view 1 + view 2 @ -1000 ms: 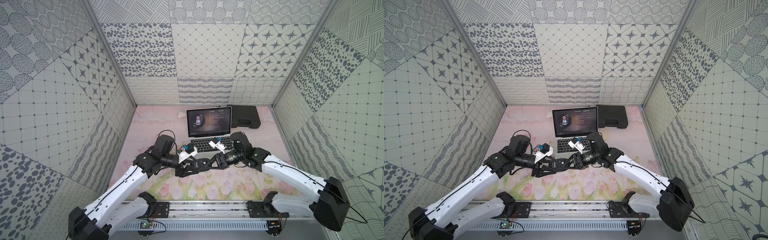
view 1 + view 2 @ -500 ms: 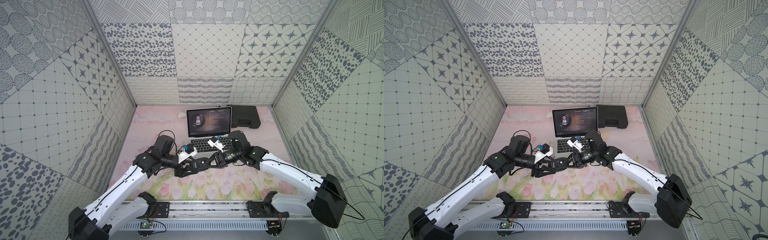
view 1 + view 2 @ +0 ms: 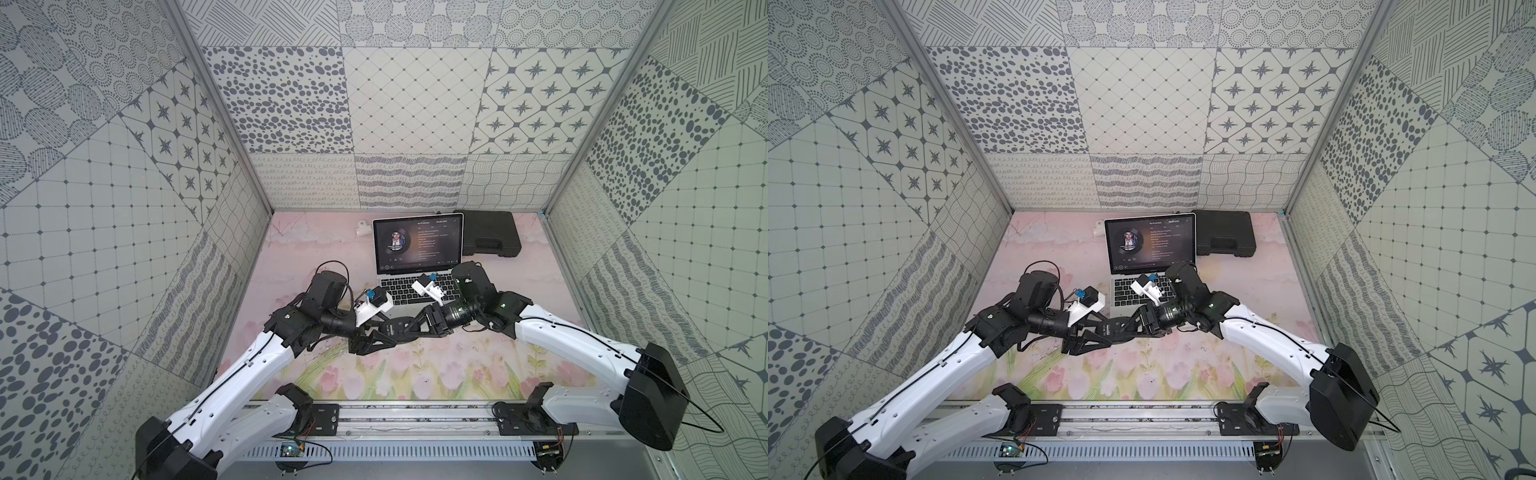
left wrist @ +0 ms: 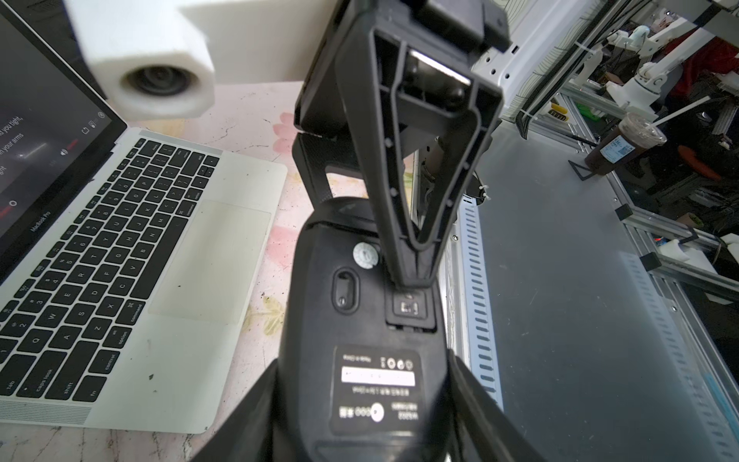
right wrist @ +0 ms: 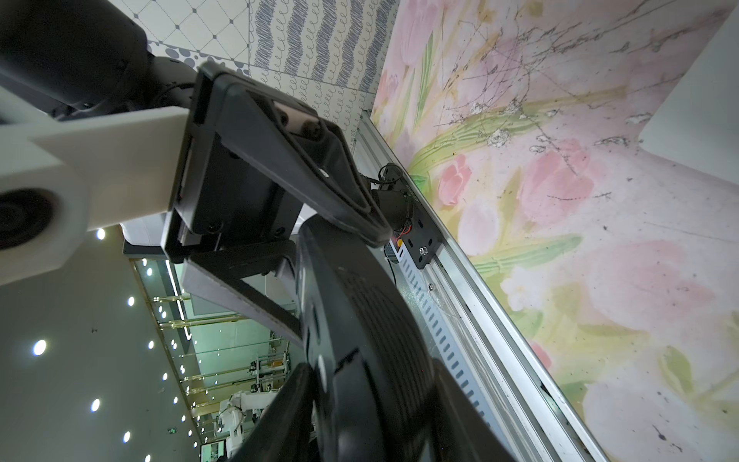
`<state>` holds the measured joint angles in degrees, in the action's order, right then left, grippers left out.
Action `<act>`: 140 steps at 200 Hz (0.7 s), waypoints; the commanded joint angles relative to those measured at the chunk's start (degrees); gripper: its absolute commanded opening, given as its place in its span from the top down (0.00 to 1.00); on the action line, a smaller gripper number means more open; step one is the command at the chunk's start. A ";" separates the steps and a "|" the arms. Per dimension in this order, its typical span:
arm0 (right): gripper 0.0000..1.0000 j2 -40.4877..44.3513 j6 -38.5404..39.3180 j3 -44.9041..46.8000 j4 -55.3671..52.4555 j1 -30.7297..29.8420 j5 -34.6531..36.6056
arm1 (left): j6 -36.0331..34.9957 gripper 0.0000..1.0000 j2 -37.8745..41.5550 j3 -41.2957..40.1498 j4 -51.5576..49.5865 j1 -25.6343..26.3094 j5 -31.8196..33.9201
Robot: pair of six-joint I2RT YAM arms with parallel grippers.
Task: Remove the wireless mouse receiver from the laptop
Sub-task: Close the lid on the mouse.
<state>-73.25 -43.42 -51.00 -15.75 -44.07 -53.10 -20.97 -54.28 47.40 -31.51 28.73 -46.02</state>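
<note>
The silver laptop stands open at the middle back, and its keyboard shows in the left wrist view. In front of it a black mouse hangs above the table. My left gripper is shut on its sides. My right gripper straddles it, one fingertip pressed at a square recess in its underside. A tiny metal-faced nub in that recess looks like the wireless mouse receiver. Whether the far right finger presses the mouse is hidden.
A black plastic case lies at the back right beside the laptop. A small white object sits behind the laptop's left corner. The arms' metal rail runs along the table's front edge. Patterned walls close in three sides.
The right arm has shifted slightly left and toward the laptop against the mouse. The left arm and the mouse have stayed in place.
</note>
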 commanded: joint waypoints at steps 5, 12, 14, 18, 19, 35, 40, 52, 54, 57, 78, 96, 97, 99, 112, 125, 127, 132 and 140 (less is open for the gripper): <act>0.54 -1.34 1.68 -0.76 -2.15 -0.34 4.26 | 1.41 1.00 0.76 0.69 7.34 0.10 -7.50; 0.54 -1.34 1.75 -0.68 -2.27 -0.35 4.55 | 1.56 1.00 0.82 0.73 7.45 0.16 -7.57; 0.55 -1.42 1.69 -0.66 -2.27 -0.39 4.62 | 1.60 1.00 0.79 0.69 7.50 0.20 -7.59; 0.55 -1.52 1.80 -0.74 -2.35 -0.34 4.67 | 1.63 1.00 0.82 0.70 7.51 0.10 -7.68; 0.55 -1.53 1.82 -0.75 -2.35 -0.33 4.67 | 1.59 1.00 0.83 0.69 7.51 0.10 -7.68; 0.55 -1.91 1.77 -0.63 -2.17 -0.46 4.67 | 1.65 1.00 0.84 0.68 7.60 0.10 -7.72; 0.55 -2.07 1.66 -0.61 -1.77 -0.47 4.70 | 1.64 1.00 0.84 0.59 7.60 0.05 -7.76; 0.55 -2.33 1.36 -0.92 -1.10 -0.71 4.67 | 1.83 1.00 0.87 0.63 7.75 0.10 -7.86; 0.55 -2.40 1.31 -0.91 -0.97 -0.74 4.67 | 1.90 1.00 0.85 0.64 7.70 0.10 -7.77; 0.55 -2.49 1.20 -1.04 -0.70 -0.81 4.60 | 1.90 1.00 0.84 0.60 7.77 0.19 -7.76; 0.55 -3.28 0.48 -1.59 0.65 -1.50 4.49 | 1.94 1.00 0.85 0.60 7.77 0.12 -7.73; 0.55 -4.33 0.11 -1.65 1.57 -2.24 4.50 | 1.98 1.00 0.84 0.60 7.86 0.11 -7.90; 0.55 -4.39 0.05 -1.65 1.67 -2.24 4.50 | 1.98 1.00 0.84 0.60 7.86 0.10 -7.88; 0.55 -4.52 -0.05 -1.62 1.86 -2.29 4.50 | 1.99 1.00 0.84 0.64 7.86 0.10 -7.82; 0.56 -5.10 -0.48 -1.48 2.60 -2.66 4.59 | 2.06 1.00 0.93 0.60 7.86 0.10 -7.81; 0.58 -5.44 -1.00 -1.36 3.68 -2.98 4.59 | 2.03 1.00 0.89 0.52 8.02 0.10 -7.94; 0.58 -5.48 -1.11 -1.31 3.83 -3.00 4.54 | 2.06 1.00 0.92 0.55 8.03 0.08 -7.94; 0.58 -5.69 -1.29 -1.36 4.21 -3.11 4.42 | 2.07 1.00 0.86 0.51 8.04 0.12 -8.01; 0.58 -5.96 -1.32 -1.47 4.32 -3.32 4.39 | 2.11 1.00 0.76 0.51 8.11 0.10 -8.10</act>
<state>-76.53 -44.82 -52.07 -14.76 -45.17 -52.88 -20.18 -53.87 47.35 -34.61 28.71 -43.31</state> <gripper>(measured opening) 0.430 0.596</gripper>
